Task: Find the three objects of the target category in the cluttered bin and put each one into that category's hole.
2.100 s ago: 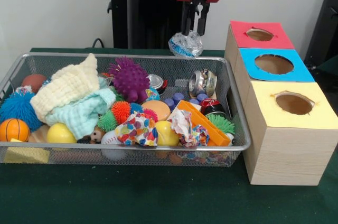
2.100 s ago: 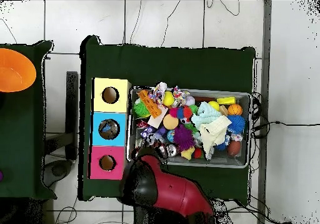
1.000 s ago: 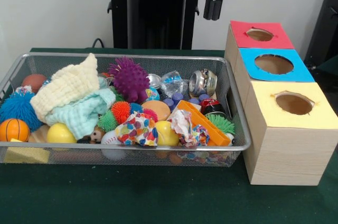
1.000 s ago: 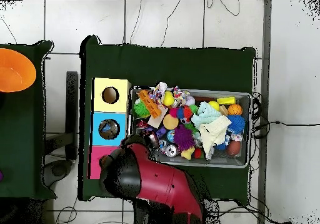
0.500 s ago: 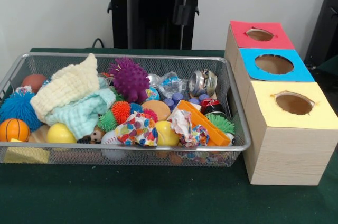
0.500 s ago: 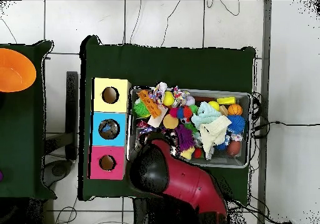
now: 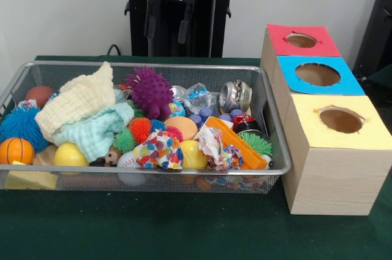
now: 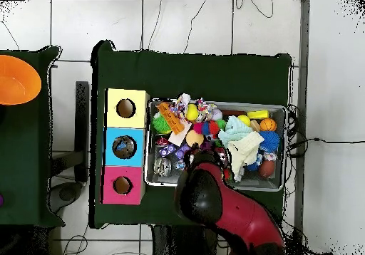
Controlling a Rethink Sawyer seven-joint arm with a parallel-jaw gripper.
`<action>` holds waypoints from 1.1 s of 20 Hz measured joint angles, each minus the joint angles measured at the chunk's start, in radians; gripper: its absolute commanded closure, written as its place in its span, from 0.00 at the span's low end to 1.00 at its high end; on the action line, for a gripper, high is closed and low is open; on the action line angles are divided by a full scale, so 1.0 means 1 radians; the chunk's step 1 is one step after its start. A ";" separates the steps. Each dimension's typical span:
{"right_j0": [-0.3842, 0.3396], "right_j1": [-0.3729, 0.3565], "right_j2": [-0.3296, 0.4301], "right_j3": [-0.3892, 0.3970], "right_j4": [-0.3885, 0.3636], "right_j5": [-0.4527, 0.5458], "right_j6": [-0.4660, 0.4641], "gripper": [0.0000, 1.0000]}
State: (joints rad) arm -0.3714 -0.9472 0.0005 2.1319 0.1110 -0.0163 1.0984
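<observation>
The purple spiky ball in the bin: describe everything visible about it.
The purple spiky ball is round and covered all over in soft-looking, rubbery nubs. It sits high on the clutter toward the back of the wire mesh bin, near the cream knitted cloth at one side, with an orange spiky ball just in front and below. The gripper hangs above it, open, not touching it.

I cannot read any text, label, brand or number here. The cans in the wire bin [image 7: 24, 76] show some print, but it is too small to read.
</observation>
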 measured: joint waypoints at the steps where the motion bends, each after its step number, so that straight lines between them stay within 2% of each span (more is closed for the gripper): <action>1: -0.005 0.000 0.005 0.005 -0.004 -0.008 0.000 0.00; 12: -0.026 0.013 0.072 0.095 -0.038 -0.122 0.002 0.00; 18: -0.022 0.021 0.073 0.114 -0.038 -0.146 0.008 0.00; 22: -0.025 0.055 0.077 0.125 -0.040 -0.194 0.031 0.00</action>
State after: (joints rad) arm -0.3963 -0.8926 0.0772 2.2569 0.0705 -0.2104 1.1296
